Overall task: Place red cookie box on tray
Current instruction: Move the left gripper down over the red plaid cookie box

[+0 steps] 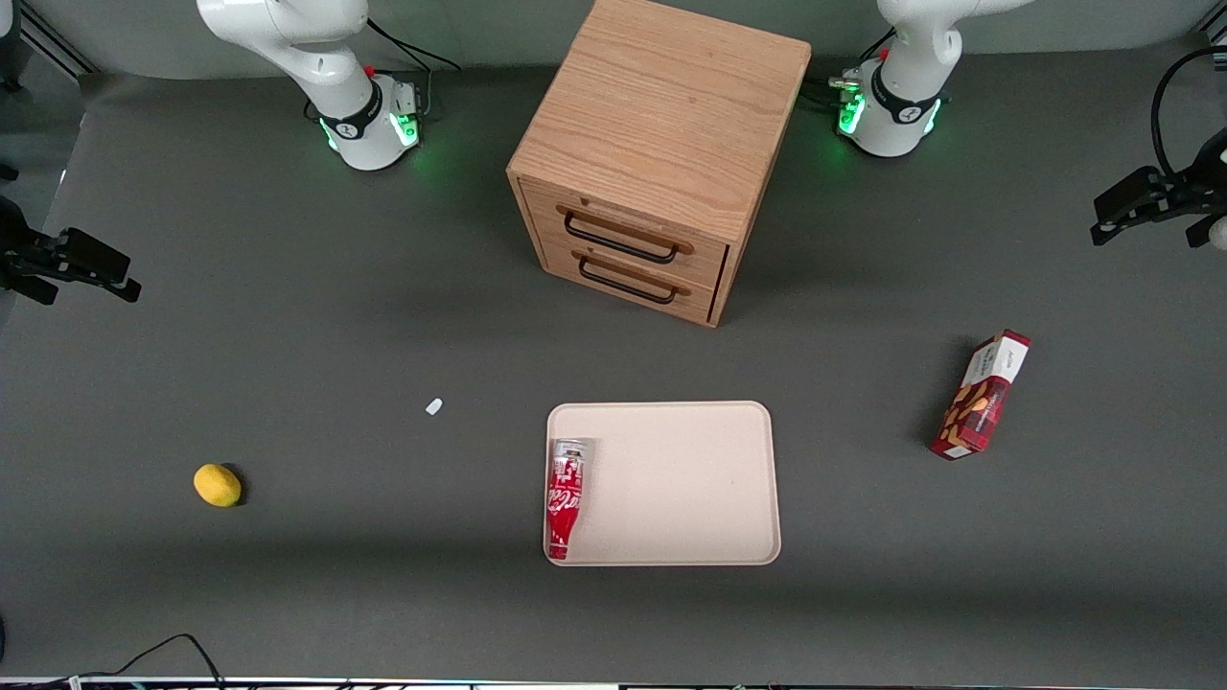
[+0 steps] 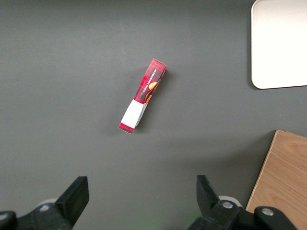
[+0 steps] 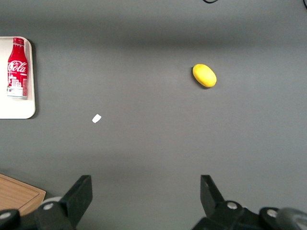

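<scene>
The red cookie box (image 1: 980, 396) lies flat on the grey table toward the working arm's end, its white end pointing away from the front camera. It lies well apart from the beige tray (image 1: 690, 479), which sits in front of the drawer cabinet. In the left wrist view the red cookie box (image 2: 144, 95) lies at a slant below my gripper (image 2: 141, 191). The gripper hangs above the table, open, with nothing between its fingers (image 2: 76, 194). A corner of the tray (image 2: 280, 43) shows there too.
A red Coca-Cola bottle (image 1: 566, 498) lies along the tray's edge toward the parked arm. A wooden two-drawer cabinet (image 1: 661, 144) stands farther from the front camera than the tray. A yellow lemon (image 1: 218, 485) and a small white scrap (image 1: 434, 406) lie toward the parked arm's end.
</scene>
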### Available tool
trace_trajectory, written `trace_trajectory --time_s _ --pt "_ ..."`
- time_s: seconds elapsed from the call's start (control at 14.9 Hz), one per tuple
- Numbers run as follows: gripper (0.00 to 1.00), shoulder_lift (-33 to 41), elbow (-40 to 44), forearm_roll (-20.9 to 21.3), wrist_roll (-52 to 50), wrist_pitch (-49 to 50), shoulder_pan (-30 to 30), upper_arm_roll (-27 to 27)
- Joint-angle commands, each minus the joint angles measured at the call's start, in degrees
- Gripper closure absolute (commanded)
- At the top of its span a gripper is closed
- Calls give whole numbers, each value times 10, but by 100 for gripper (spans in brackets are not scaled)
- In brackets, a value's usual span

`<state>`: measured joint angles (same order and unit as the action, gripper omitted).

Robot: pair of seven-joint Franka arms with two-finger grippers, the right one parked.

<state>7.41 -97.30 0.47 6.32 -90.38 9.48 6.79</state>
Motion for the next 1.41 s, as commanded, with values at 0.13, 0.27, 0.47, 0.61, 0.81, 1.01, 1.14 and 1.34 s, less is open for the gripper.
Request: trace_trajectory --time_s 0.13,0.27,0.47,0.61,0.81,1.01,1.14,1.34 --pt "0 -4 12 -3 11 13 8 6" --pt "0 -8 11 -3 10 7 7 6" --pt "0 -34 10 -2 12 -1 6 6" --pt "0 -60 -1 0 19 -18 4 6" --pt "0 -94 -38 8 81 -79 3 5" --pt "0 -113 -126 43 124 -213 3 4" --pt "0 -137 -170 65 125 -292 3 2" --pt "0 -177 -214 69 125 -384 2 0"
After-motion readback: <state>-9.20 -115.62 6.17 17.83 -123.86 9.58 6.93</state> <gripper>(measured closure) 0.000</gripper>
